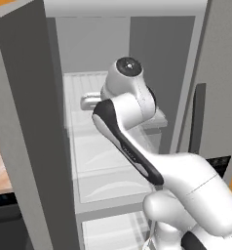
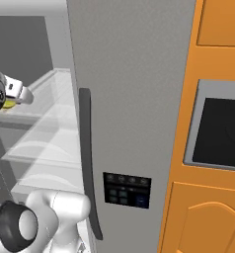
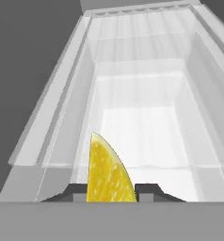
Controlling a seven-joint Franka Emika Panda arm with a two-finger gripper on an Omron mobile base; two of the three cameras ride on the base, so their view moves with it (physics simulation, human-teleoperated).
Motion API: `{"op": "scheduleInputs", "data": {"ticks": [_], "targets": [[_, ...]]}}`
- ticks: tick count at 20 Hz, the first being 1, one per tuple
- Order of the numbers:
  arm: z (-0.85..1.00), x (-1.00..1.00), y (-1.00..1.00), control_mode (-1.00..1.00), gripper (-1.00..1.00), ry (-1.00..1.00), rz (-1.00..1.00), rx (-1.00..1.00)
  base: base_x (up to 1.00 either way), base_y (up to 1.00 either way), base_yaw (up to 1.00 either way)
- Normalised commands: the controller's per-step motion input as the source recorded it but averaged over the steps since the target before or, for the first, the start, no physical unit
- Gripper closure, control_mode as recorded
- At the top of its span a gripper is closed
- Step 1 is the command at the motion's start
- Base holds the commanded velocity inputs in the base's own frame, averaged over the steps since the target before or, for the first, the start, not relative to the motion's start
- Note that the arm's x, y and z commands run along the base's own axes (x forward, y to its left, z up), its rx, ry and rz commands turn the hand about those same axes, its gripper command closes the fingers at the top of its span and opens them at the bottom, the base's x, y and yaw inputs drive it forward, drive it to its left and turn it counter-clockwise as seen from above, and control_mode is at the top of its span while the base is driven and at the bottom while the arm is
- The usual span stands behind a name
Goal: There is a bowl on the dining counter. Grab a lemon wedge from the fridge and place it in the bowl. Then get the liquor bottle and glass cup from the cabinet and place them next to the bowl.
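The arm (image 1: 137, 151) reached into the open fridge (image 1: 35, 122), its hand at the level of an upper glass shelf (image 1: 88, 97). In the hand view the lemon wedge (image 3: 107, 172) stood upright, point up, between the two dark fingertips (image 3: 149, 190), which pressed in close on either side of it; the gripper (image 3: 109, 195) was narrowed to a small gap and clamped on the wedge. Beyond the wedge lay the pale, translucent shelf (image 3: 147, 122), with the grey fridge wall at its far end. From the right base view the hand (image 2: 13, 94) showed at the left edge with a sliver of yellow beneath it, beside the closed grey fridge door (image 2: 134, 99) with its long dark handle (image 2: 87, 158) and small control panel (image 2: 127, 190). An orange cabinet front (image 2: 208, 217) stood to the right of the fridge.
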Motion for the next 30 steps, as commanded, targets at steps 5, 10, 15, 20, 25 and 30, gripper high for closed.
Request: {"op": "scheduleInputs", "data": {"ticks": [5,10,15,20,25,30], "targets": [[0.99,-1.00,-0.54,-1.00,1.00,-0.10,-0.01,0.05,0.00,0.00,0.00],[0.64,-1.00,-0.99,-1.00,1.00,-0.02,0.00,0.00,0.00,0.00,0.00],[0.21,-1.00,-1.00,-1.00,1.00,0.00,0.00,0.00,0.00,0.00,0.00],[-0.08,-0.93,-0.67,-1.00,1.00,0.00,0.00,-0.01,0.00,0.00,0.00],[-0.27,-0.27,-0.19,-1.00,1.00,0.00,-0.01,-0.01,0.00,0.00,0.00],[-0.07,0.00,0.00,-1.00,1.00,0.00,-0.06,-0.01,0.00,0.00,0.00]]}}
